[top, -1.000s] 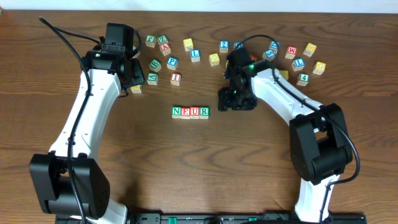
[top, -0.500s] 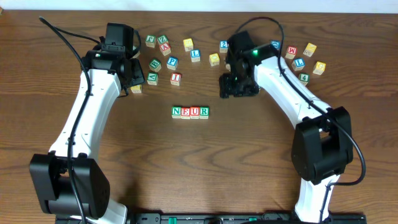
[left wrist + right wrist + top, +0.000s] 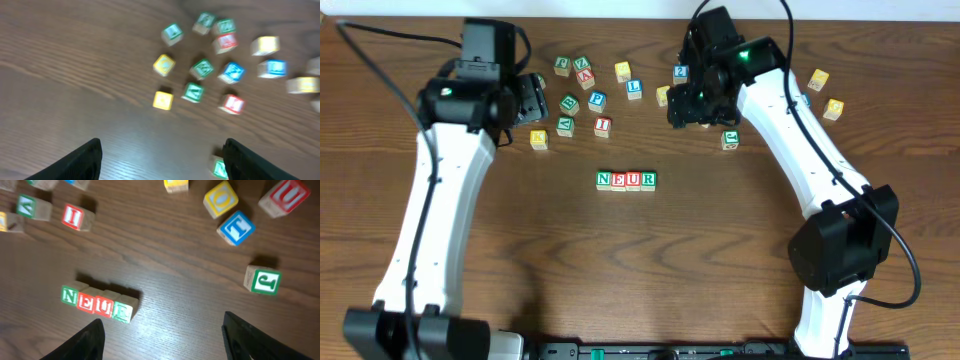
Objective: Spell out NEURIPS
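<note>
Four cubes stand in a row mid-table, spelling green N (image 3: pixel 603 180), red E (image 3: pixel 618 180), red U (image 3: pixel 633 180), green R (image 3: pixel 649 180). The right wrist view shows the same row (image 3: pixel 95 303). The red I cube (image 3: pixel 603 126) (image 3: pixel 72 216) and the blue P cube (image 3: pixel 597 100) lie loose behind it. I cannot tell which cube is the last letter. My left gripper (image 3: pixel 525 100) (image 3: pixel 161 145) hangs open and empty over the left cluster. My right gripper (image 3: pixel 692 110) (image 3: pixel 162 320) is open and empty, behind and right of the row.
Several loose letter cubes lie scattered along the back. A green cube (image 3: pixel 730 139) (image 3: pixel 262 280) sits alone right of the row. A blue T (image 3: pixel 236 228) and a yellow O (image 3: pixel 221 198) lie behind it. The left wrist view is motion-blurred.
My right gripper has pulled away from the row toward the back, uncovering the lone green cube. The left arm has shifted left and back. The row has not moved.
</note>
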`<control>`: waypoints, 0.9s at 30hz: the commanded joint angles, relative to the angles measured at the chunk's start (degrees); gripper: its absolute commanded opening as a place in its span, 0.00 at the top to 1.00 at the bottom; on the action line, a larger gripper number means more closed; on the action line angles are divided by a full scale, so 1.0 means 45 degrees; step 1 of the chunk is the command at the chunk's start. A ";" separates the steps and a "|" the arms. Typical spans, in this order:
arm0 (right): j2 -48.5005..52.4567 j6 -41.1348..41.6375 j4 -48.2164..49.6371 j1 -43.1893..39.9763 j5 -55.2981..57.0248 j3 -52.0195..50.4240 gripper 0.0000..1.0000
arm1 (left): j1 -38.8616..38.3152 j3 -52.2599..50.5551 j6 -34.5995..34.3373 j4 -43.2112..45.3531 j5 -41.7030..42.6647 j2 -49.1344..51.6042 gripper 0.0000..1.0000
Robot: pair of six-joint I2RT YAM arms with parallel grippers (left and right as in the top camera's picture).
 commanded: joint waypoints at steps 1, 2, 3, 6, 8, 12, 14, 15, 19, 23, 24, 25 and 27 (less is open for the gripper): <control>-0.0408 -0.0432 -0.0330 0.0019 0.0083 0.0826 0.29 | 0.0321 0.0894 0.0180 -0.0510 0.1447 -0.0175 0.24; -0.0408 -0.0481 -0.0427 0.0019 0.0078 0.0981 0.29 | 0.0403 0.1112 0.0262 -0.0685 0.1603 -0.0175 0.23; -0.0408 -0.0486 -0.0534 0.0015 0.0097 0.1156 0.28 | 0.0471 0.1345 0.0398 -0.0874 0.1763 -0.0175 0.22; -0.0408 -0.0481 -0.0719 0.0015 0.0223 0.1506 0.27 | 0.0661 0.2098 0.0617 -0.1530 0.1914 -0.0175 0.20; -0.0408 -0.0481 -0.0753 0.0005 0.0296 0.1656 0.25 | 0.0738 0.2545 0.0763 -0.1982 0.1914 -0.0175 0.20; -0.0408 -0.0471 -0.0748 -0.0063 0.0311 0.1719 0.25 | 0.0753 0.2769 0.0976 -0.2254 0.1899 -0.0175 0.20; -0.0403 -0.0466 -0.0724 -0.0063 0.0311 0.1715 0.25 | 0.0753 0.2764 0.1035 -0.2249 0.1899 -0.0121 0.19; -0.0403 -0.0461 -0.0695 -0.0063 0.0316 0.1705 0.25 | 0.0753 0.2759 0.1035 -0.2249 0.1899 -0.0087 0.19; -0.0398 -0.0457 -0.0457 -0.0024 0.0316 0.1676 0.25 | 0.0753 0.2744 0.1030 -0.2249 0.1899 -0.0049 0.19; -0.0398 -0.0457 -0.0044 -0.0029 0.0316 0.1588 0.26 | 0.0753 0.2671 0.1035 -0.2254 0.1899 0.0010 0.19; -0.0393 -0.0457 0.0034 -0.0029 0.0316 0.1583 0.26 | 0.0753 0.2662 0.1035 -0.2254 0.1894 0.0024 0.19; -0.0393 -0.0461 0.0121 -0.0029 0.0321 0.1583 0.26 | 0.0753 0.2642 0.1039 -0.2249 0.1894 0.0058 0.19; -0.0393 -0.0461 0.0296 -0.0029 0.0369 0.1583 0.27 | 0.0753 0.2599 0.1039 -0.2205 0.1855 0.0121 0.19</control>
